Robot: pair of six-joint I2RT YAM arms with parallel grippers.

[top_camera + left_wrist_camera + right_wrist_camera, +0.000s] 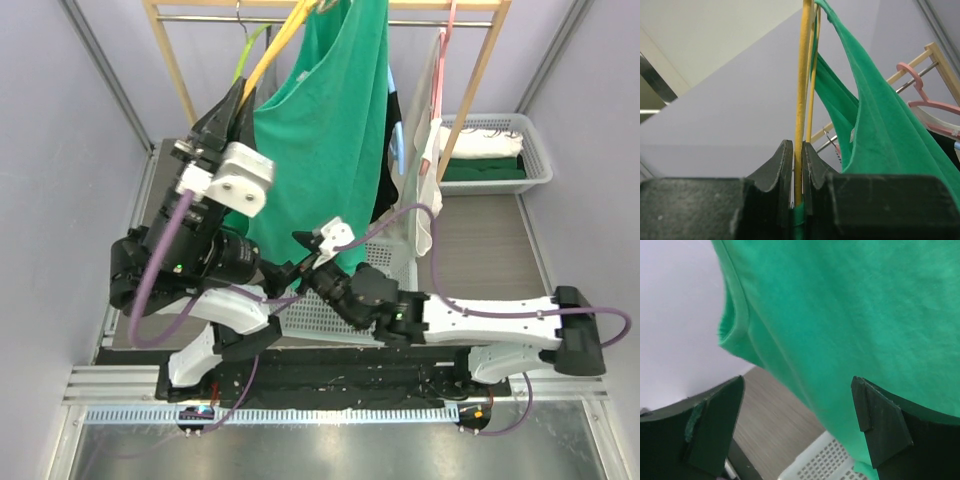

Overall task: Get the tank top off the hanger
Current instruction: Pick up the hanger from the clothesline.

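Held off the wooden rack point(178, 62) by the left arm, the tank top point(325, 130) hangs from a yellow hanger point(282, 42), its straps carried at the hanger's top and its body falling straight down in soft vertical folds. The garment is a plain, bright green knit with a narrow bound edge along the armhole. The left end effector point(240, 95) is closed on a yellow bar of the hanger, both pads pinching it just beside the cloth. The right end effector point(312, 245) stands wide open, gripping nothing, close in front of the garment's lower part, and green fabric fills the wrist view between its fingers.
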